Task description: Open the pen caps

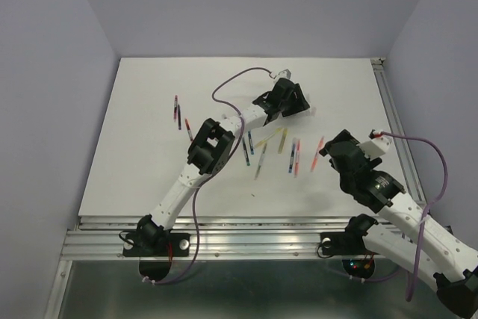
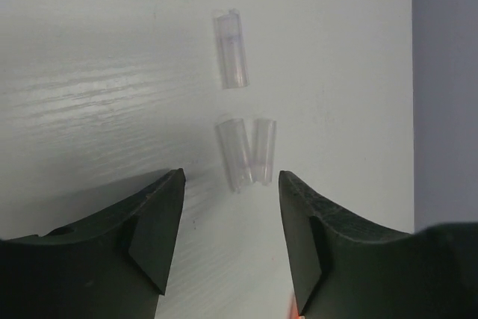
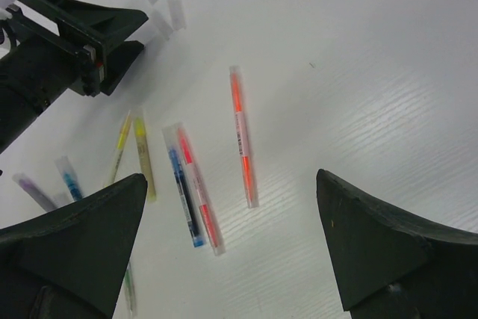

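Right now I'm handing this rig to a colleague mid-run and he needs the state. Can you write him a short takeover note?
Left gripper: open, empty, low over three loose caps.
Right gripper: open, empty, hovering over the pens.
Things: the caps lie clear of the pens, beyond them on the table. The pens lie scattered mid-table.
Done: three clear caps are off.
Left: there are more than three pens. I cannot tell which are capped, so check each one.
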Controlling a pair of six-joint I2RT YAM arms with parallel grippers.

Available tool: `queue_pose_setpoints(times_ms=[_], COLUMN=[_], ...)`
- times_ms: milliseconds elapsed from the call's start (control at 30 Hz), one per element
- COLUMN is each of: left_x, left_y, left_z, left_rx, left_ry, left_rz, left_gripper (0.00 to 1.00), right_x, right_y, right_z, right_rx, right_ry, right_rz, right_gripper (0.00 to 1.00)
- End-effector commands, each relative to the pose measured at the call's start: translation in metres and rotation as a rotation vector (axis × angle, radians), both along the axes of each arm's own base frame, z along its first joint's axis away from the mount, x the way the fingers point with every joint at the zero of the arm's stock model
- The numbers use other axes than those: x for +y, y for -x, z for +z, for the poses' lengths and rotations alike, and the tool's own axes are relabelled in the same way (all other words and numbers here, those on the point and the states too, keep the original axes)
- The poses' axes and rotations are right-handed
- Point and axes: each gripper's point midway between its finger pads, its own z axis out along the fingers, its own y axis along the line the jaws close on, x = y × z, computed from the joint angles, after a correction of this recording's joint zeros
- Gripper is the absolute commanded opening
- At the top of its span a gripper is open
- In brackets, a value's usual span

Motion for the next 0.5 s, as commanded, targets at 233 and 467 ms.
queue_pose_setpoints(times_ms=[233,467], left_x=[0.047,0.102], left_y=[0.033,0.092], left_z=[0.117,0.201], left_rx=[-0.196,-0.341], left_ry=[-0.049,-0.048], left_rz=[-0.005,0.045], left_gripper=[0.83,0.85], right_x=[0.024,0.038], right_y=[-0.007,-0.025], right_z=[-0.029,-0.036], right_rx=[0.129,0.191], right_ry=[0.052,0.094], right_rz=[0.131,0.166], right_gripper=[1.00,1.00])
